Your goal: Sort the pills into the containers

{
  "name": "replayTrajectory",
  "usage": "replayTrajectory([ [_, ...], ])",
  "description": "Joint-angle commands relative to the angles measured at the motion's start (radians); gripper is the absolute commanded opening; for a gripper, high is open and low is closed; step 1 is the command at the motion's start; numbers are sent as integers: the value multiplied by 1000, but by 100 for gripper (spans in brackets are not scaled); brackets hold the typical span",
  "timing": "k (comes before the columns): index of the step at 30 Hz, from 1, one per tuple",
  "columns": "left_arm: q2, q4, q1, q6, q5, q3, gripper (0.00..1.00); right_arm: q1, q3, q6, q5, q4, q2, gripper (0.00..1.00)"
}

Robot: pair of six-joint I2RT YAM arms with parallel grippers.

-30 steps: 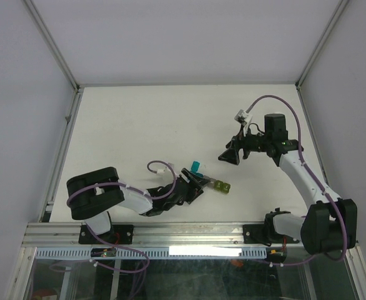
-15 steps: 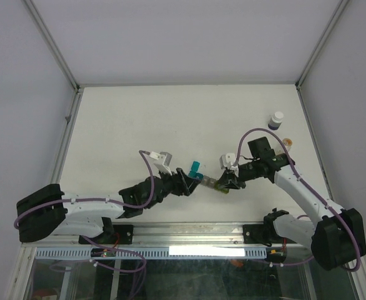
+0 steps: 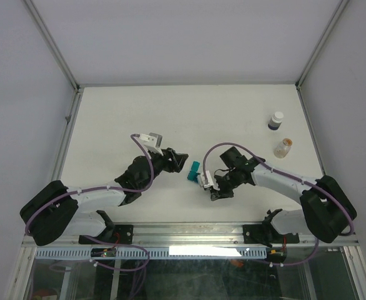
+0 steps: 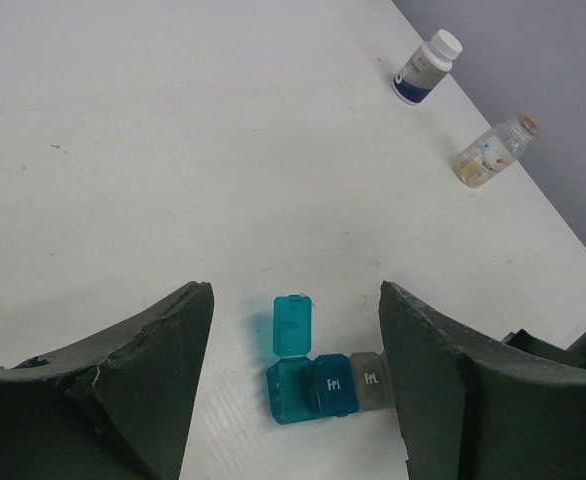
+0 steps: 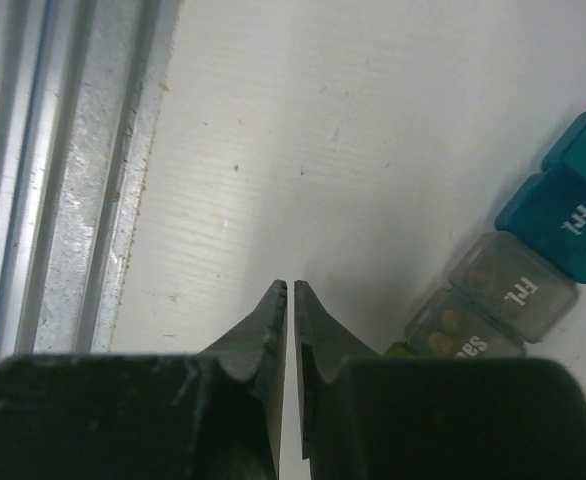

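containers (image 4: 318, 385): short strip of joined small translucent plastic cubes, teal, blue, grey, yellow-green end, printed day labels, teal flip lid standing open; lies flat on the matte white tabletop (image 4: 173, 150). Judged light, rigid and smooth, likely to skid or pivot if nudged; thin lid hinges look fragile, so pinch across the strip's narrow sides, not a lid. Left end effector (image 4: 291, 295) jaws wide apart, empty, near strip's teal end; right end effector (image 5: 290, 290) jaws pressed together, empty, just beside its yellow-green end. White-capped bottle (image 3: 275, 120) and amber bottle (image 3: 283, 147) well apart from strip

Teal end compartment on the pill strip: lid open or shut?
Open. In the left wrist view the teal lid is flipped back, away from its compartment; the blue lid beside it lies flat, shut.
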Motion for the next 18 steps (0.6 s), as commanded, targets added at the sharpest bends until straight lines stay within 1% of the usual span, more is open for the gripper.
replayTrajectory([
  [1,8,97,17,53,25,10,69,48,43,124,209,130,61,9],
  [6,-18,121,27,58,18,-20,69,46,48,213,344,211,68,9],
  [9,-22,120,28,66,25,-19,69,17,54,257,405,243,63,9],
  [12,-22,124,29,75,30,-16,70,-15,56,279,418,257,49,10],
  [13,-22,127,30,79,35,-15,70,-22,61,275,380,240,41,12],
  [15,-29,134,32,95,53,-9,71,-36,76,229,251,164,21,17],
  [16,-35,140,34,105,64,-4,72,-40,96,193,164,99,12,20],
  [17,-41,144,35,115,79,3,76,-48,117,141,70,30,5,24],
  [18,-47,147,38,124,92,11,79,-63,139,95,-14,-68,-2,26],
])
